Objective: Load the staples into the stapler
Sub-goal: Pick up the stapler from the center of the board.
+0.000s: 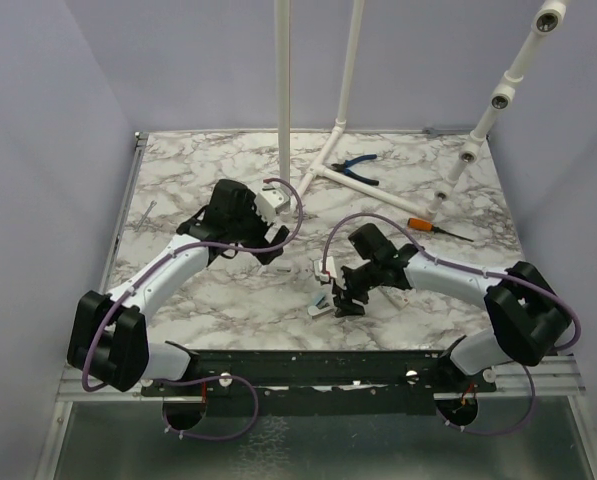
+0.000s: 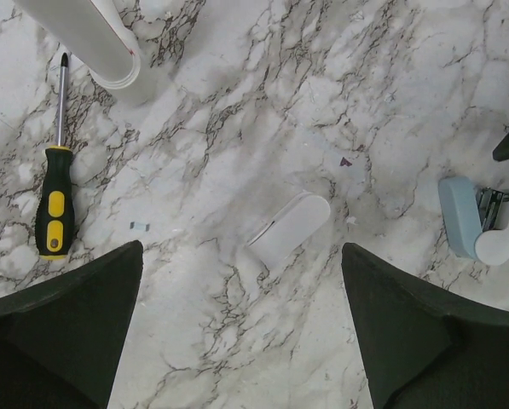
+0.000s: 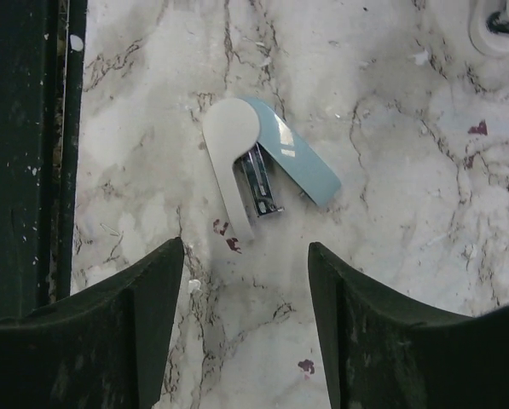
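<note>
Stapler (image 3: 263, 166): lies on its side on the bench (image 1: 178, 170), close to the near edge and about midway along it. It is hinged open; the white half and the pale blue-green half splay from a rounded hinge end, with the silvery metal channel exposed between them.
Right end effector (image 3: 245, 247): above the stapler, fingers apart, nothing between them. In the right wrist view the stapler lies just beyond the fingertips, not touched.
Left end effector (image 2: 241, 247): over the middle of the bench, fingers spread wide, holding nothing.
White case (image 2: 288, 228): small, rounded, flat on the bench directly ahead of the left end effector, well apart from the stapler.
Yellow-handled screwdriver (image 2: 54, 213): flat on the bench under the left arm.
Orange-handled screwdriver (image 1: 423, 225): toward the right edge, beside the foot of the white pipe frame (image 1: 328, 150).
Blue-handled pliers (image 1: 356, 165): near the far edge, against the pipe frame.
</note>
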Available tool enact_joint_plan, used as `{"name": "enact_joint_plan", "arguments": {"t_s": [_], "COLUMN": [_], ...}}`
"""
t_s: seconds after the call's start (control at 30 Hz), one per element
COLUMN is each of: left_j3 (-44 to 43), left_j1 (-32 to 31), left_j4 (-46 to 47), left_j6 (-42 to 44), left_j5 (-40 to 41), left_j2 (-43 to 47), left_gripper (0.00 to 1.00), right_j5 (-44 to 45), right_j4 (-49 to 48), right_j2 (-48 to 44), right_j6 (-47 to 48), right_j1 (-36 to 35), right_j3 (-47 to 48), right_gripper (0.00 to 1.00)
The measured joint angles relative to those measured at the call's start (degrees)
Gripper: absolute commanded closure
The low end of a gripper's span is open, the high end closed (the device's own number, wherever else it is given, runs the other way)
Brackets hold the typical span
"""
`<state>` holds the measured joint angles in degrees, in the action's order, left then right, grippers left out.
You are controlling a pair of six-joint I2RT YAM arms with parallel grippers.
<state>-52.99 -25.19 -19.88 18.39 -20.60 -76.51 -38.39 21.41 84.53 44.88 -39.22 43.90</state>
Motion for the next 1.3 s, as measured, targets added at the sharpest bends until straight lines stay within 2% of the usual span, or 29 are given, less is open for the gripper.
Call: {"name": "enact_joint_plan", "arguments": {"t_s": [0.57,0.7,0.93,1.07,1.3], "left_j3": [-1.03,-1.57,-1.88,-1.92,-5.31], "left_j1": [3.08,3.06,3.08,3.08,2.97], "left_j4": [-1.29,-1.33,-1.11,-0.87,-0.68], "left_j6": [-1.07,-1.07,-1.86,-3.74,-9.68], "left_j5": [-2.38,-2.58,-4.15,-6.71,-15.19], "left_j2": [0.52,0.48,-0.68,-2.82,-7.76], "left_gripper": [0.01,0.01,0.01,0.01,0.01], "right_j5": [9.94,12.22,14.73,17.94,28.85], "right_j4": [-4.85,-6.27,-12.11,-17.55,-25.05], "right_j2": [4.11,4.24,2.80,0.31,-5.75], "right_j6": [2.82,3.19,3.17,3.45,7.72], "right_j1": [-9.25,-10.60,-11.74,-11.93,-12.07], "right_j3": [0.00,-0.13,-3.17,-6.91,-12.09], "right_gripper": [0.50,0.60,0.89,0.94,0.94]}}
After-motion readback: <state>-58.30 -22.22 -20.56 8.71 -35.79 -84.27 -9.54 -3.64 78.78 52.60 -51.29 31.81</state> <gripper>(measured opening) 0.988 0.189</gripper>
